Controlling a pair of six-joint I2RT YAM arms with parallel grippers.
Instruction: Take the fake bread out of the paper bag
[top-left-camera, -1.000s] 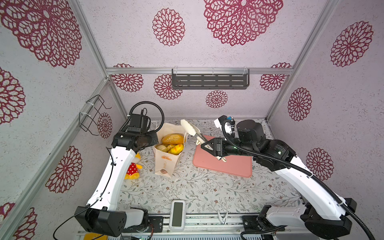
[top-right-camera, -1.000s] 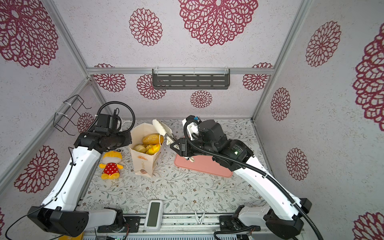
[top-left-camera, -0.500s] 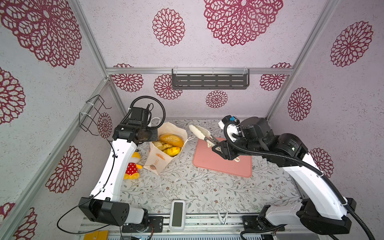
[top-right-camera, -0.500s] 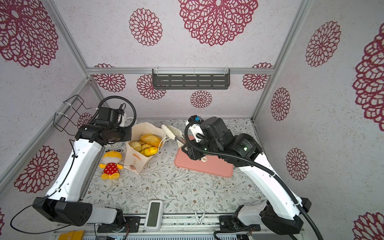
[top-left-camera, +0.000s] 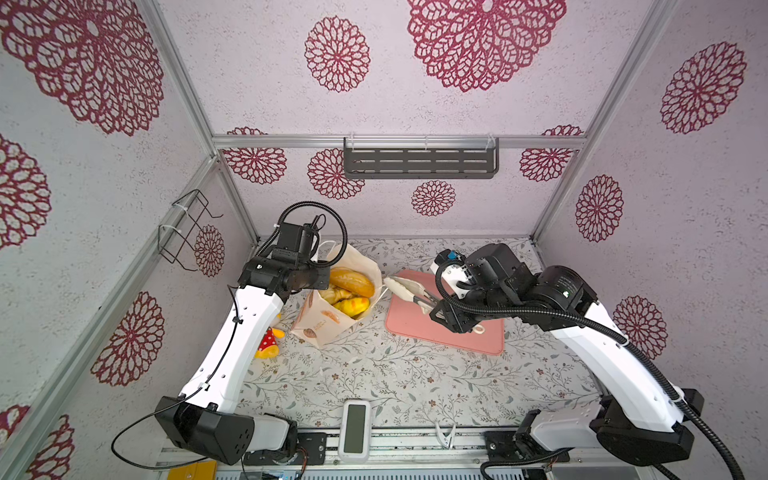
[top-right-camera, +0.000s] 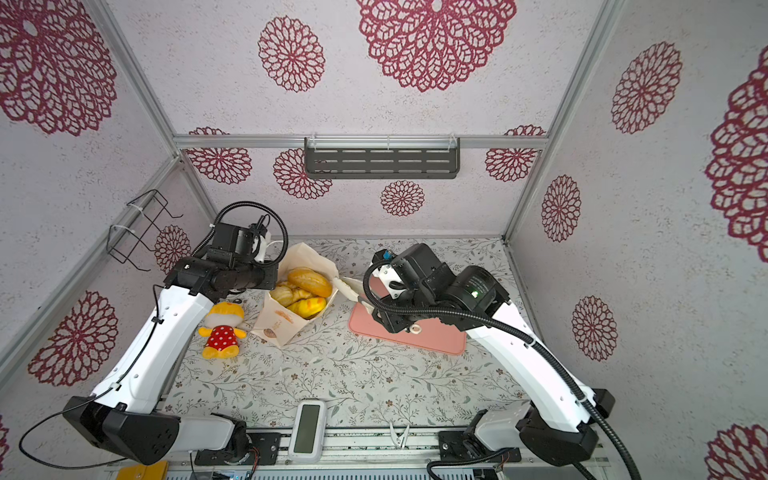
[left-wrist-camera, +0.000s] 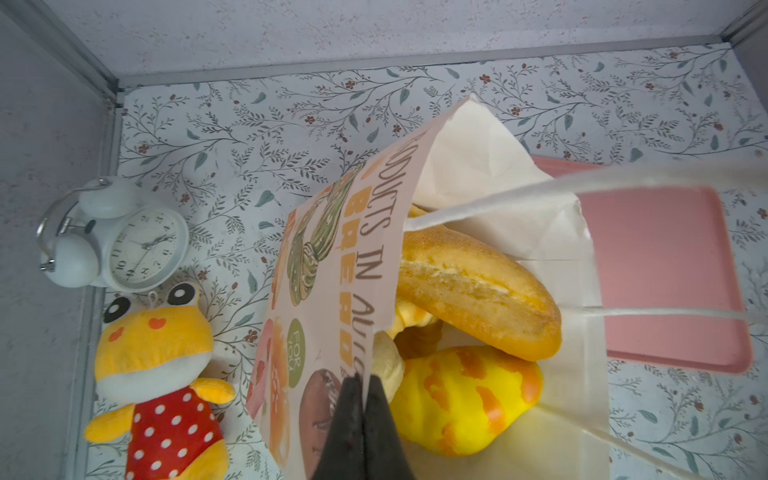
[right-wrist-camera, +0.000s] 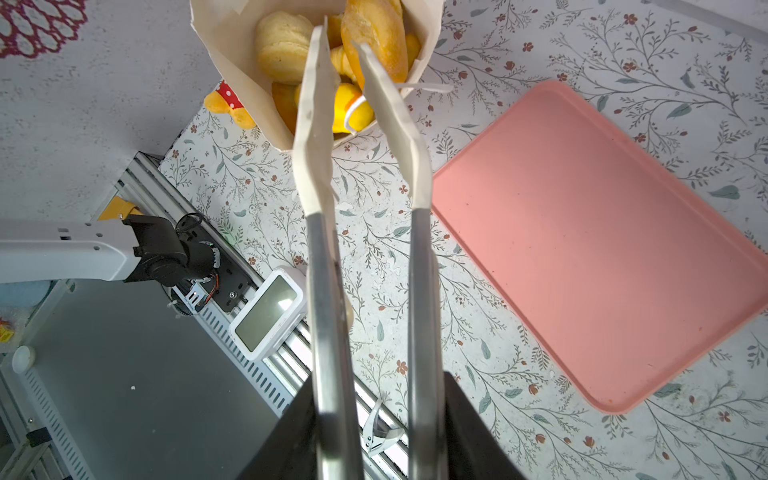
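Fingers (left-wrist-camera: 349, 424) of the left gripper (left-wrist-camera: 362, 380) pinch tight on the rim of the paper bag (left-wrist-camera: 332, 257). The right gripper (right-wrist-camera: 376, 386) clamps tongs (right-wrist-camera: 318, 166), tips apart at the bag's mouth. The bread (left-wrist-camera: 473, 291) lies inside.

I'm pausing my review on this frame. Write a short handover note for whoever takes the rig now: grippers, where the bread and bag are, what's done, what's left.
Left gripper: shut on the rim of the bag, holding it tilted with the mouth open.
Right gripper: part open, holding tongs; the blades are apart and empty, with their tips at the bag's mouth.
Bread: every piece in view lies in the bag; none is on the tray.
Done: bag held open, tongs lined up.
Left: grip each piece, lift it out, probably onto the tray.
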